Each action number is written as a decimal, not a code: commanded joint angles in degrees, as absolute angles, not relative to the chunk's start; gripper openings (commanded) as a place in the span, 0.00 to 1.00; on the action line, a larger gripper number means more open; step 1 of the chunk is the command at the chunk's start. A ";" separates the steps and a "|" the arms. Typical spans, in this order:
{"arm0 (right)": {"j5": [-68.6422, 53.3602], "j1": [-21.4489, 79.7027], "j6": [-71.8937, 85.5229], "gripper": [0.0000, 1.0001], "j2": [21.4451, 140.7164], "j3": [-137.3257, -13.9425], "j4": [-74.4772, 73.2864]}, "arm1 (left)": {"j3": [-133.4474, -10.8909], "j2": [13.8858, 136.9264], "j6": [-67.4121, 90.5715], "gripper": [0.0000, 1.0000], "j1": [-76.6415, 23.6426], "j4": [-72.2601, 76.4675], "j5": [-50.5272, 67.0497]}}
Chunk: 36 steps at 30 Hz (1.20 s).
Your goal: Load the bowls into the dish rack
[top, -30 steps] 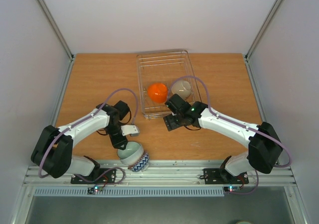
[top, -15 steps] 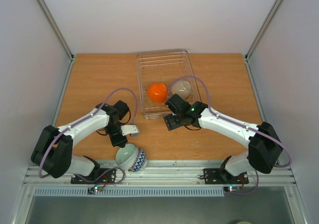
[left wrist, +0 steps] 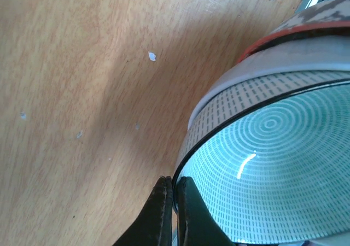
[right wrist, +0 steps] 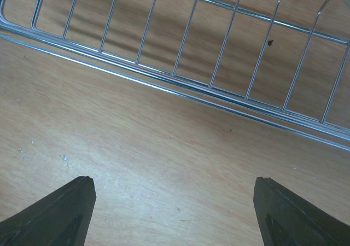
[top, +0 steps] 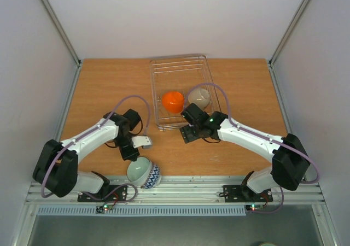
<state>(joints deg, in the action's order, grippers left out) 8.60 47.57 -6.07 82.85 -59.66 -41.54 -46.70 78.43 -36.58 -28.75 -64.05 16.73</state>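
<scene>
Fingers [left wrist: 162,213] of our left gripper [left wrist: 174,190] pinch the glossy rim of the round pale green bowl [left wrist: 273,164], while our right gripper [right wrist: 172,183] gapes empty before the wire dish rack [top: 179,76].

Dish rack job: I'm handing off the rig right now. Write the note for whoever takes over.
Left gripper: shut on the rim of the pale green bowl, which is tilted, at the near edge of the table.
Right gripper: open, empty, over bare wood just in front of the dish rack.
Done: orange bowl and beige bowl sit in the rack.
Left: get the three stacked bowls into the rack.
</scene>
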 commanded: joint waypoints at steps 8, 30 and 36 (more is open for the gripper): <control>9.53 47.94 -6.02 0.81 83.41 -59.69 -40.69 | -52.01 74.91 -40.00 0.00 -22.87 -69.20 17.35; 9.67 48.18 -6.20 0.81 85.21 -60.53 -40.69 | -57.49 74.97 -45.51 0.00 -13.08 -72.89 22.21; 9.84 48.25 -6.42 0.81 85.71 -60.98 -40.86 | -59.84 75.49 -45.91 0.00 -9.86 -73.14 24.00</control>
